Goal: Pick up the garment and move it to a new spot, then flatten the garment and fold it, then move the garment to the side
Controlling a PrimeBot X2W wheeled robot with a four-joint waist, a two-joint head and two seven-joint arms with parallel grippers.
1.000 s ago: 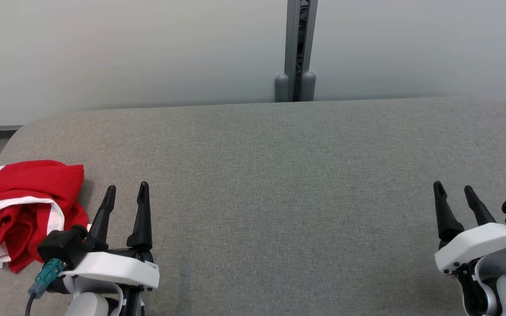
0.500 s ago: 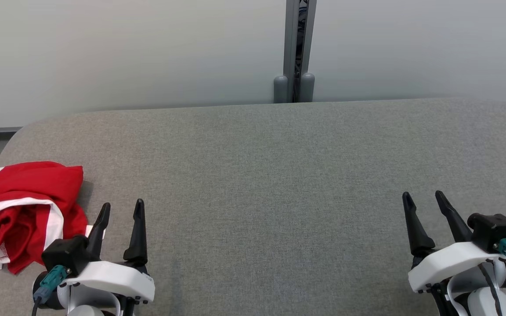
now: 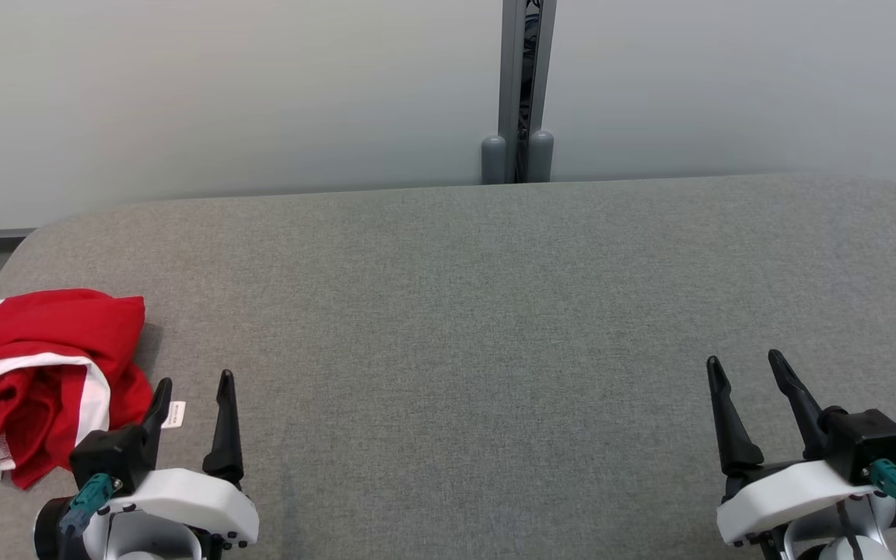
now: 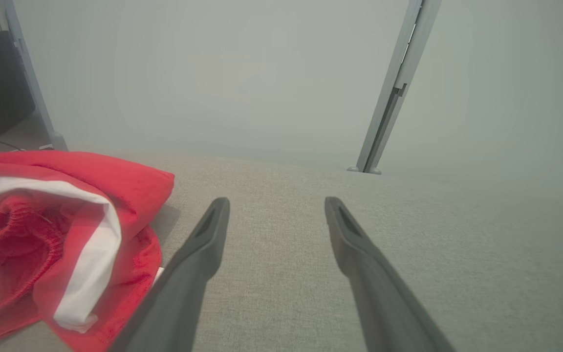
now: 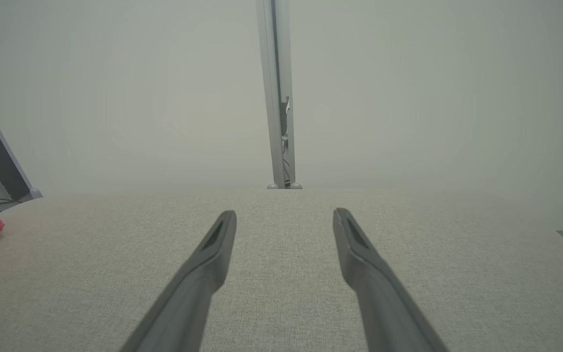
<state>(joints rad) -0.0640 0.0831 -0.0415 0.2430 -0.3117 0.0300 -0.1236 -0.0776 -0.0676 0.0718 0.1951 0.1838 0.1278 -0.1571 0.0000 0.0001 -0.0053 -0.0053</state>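
Head view: a grey tabletop [image 3: 456,311] is seen, stuff listed left to right.
Garment [image 3: 36,373]: red with white stripes, left bunched in a crumpled heap at the tabletop's far left edge, not flattened yet.
Tag [image 3: 173,414]: a small white one is spotted just beside the heap's right side.
Left tool [image 3: 194,379]: held just right of the heap, fingers spread, nothing gripped.
Post [image 3: 526,78]: a grey upright is seen behind the back edge, roughly mid-way.
Right tool [image 3: 743,358]: parked at the lower right, well apart from the garment, fingers spread, nothing gripped.
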